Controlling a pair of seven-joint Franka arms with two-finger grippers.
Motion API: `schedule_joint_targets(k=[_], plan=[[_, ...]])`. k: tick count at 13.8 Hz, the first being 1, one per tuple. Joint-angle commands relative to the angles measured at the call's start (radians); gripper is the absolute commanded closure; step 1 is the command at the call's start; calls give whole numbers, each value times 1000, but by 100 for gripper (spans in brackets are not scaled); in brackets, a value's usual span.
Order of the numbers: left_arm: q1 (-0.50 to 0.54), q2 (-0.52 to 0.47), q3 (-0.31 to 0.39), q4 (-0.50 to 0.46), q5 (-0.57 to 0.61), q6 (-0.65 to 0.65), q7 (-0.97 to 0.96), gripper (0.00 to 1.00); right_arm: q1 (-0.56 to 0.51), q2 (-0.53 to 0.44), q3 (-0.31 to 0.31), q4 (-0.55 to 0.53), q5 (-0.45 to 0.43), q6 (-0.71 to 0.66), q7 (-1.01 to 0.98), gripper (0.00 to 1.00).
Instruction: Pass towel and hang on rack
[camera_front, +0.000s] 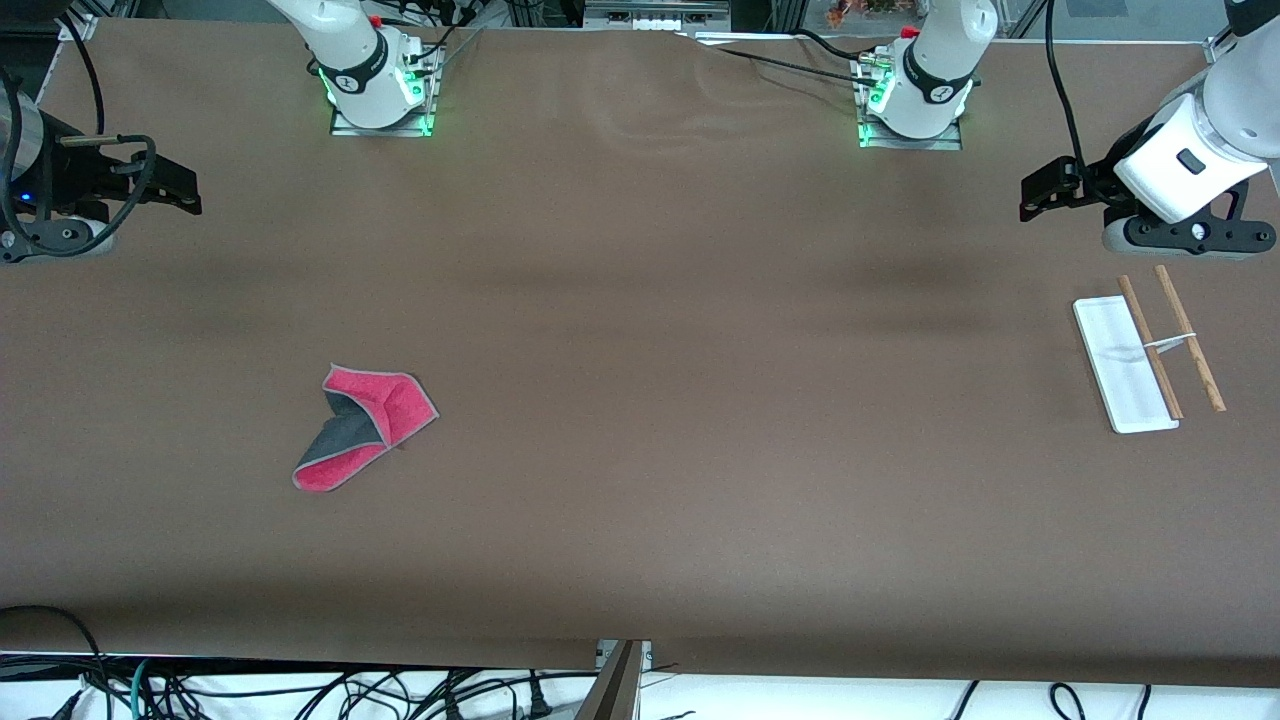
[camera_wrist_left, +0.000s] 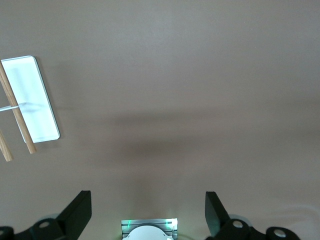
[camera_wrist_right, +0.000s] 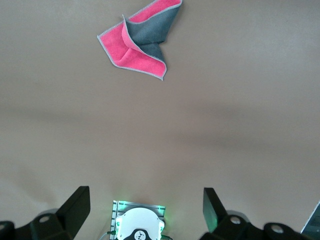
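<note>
The towel lies crumpled on the brown table toward the right arm's end, pink-red with a dark grey fold turned up; the right wrist view shows the towel too. The rack stands toward the left arm's end, a white base with two brown rods, and the rack also appears in the left wrist view. My left gripper hangs open and empty above the table beside the rack. My right gripper hangs open and empty at the other end, well apart from the towel.
The two arm bases with green lights stand along the table's edge farthest from the front camera. Loose cables lie below the edge nearest that camera. Bare brown table cover stretches between towel and rack.
</note>
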Motion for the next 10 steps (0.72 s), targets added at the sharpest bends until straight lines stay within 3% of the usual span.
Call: schedule_joint_targets(k=[1,10], plan=[[-5,-6,-3,11,26,-19,-8,0,-6,-8,8,-4,-7,7,-1,0],[-5,-2,-8,11,26,-12,-8,0,-5,7,8,11,-6,12,-12,0]])
